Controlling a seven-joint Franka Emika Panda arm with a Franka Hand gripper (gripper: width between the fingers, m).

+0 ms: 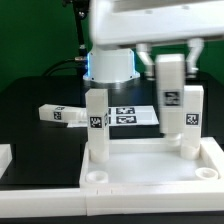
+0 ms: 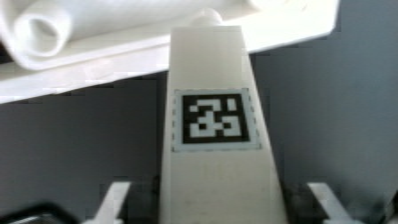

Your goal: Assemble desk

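Observation:
My gripper (image 1: 169,60) is shut on a white square desk leg (image 1: 168,95) and holds it upright in the air, above the back right part of the desk panel (image 1: 150,185). The panel lies flat at the front with its raised rim up. One leg (image 1: 97,125) stands in its back left corner, and another (image 1: 193,118) stands in the back right corner, just beside the held leg. In the wrist view the held leg (image 2: 217,110) runs out from between the fingers (image 2: 118,200), its tag facing the camera. A piece of the panel (image 2: 71,50) shows beyond it.
A fourth leg (image 1: 60,113) lies on the black table at the exterior view's left. The marker board (image 1: 130,115) lies behind the panel. A white block (image 1: 5,157) sits at the left edge. The arm's base (image 1: 110,65) stands at the back.

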